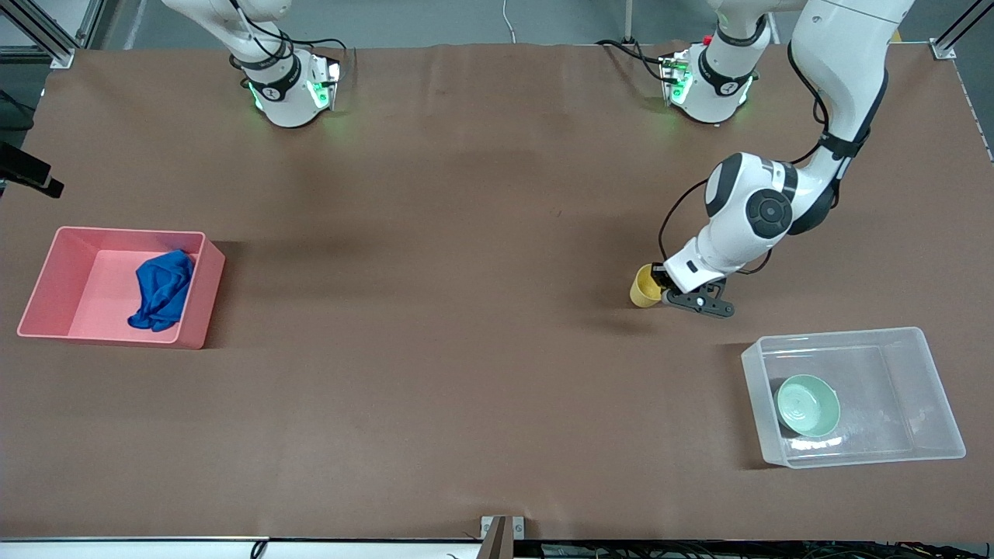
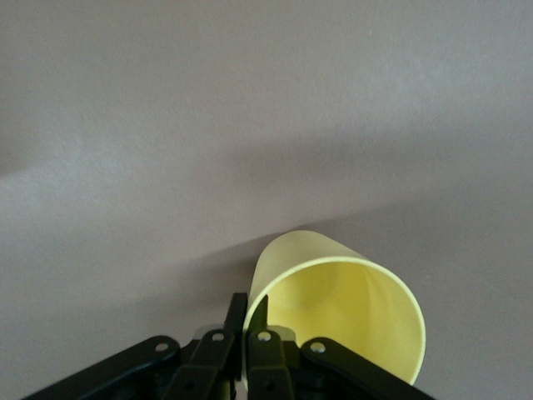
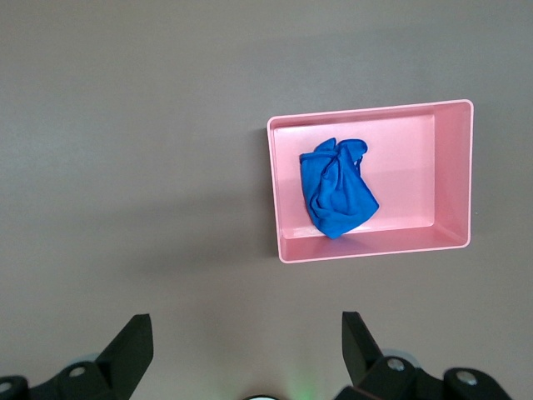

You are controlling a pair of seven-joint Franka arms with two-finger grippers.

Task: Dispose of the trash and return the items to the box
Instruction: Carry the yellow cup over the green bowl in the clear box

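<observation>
Bent low over the table [image 1: 466, 349], the left gripper [image 1: 662, 286] has its jaws pinching the yellow cup's [image 1: 644, 286] rim, farther from the front camera than the clear box [image 1: 932, 380]. High above the pink bin [image 3: 454, 175], the right gripper [image 3: 246, 350] waits with jaws spread wide.

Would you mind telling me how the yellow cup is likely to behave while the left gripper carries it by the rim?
The yellow cup looks like thin, empty plastic, so probably light. The left gripper pinches one wall at the rim, so the cup may swing or flex. Its smooth, round body could slip, and would likely roll if dropped on the table.
</observation>
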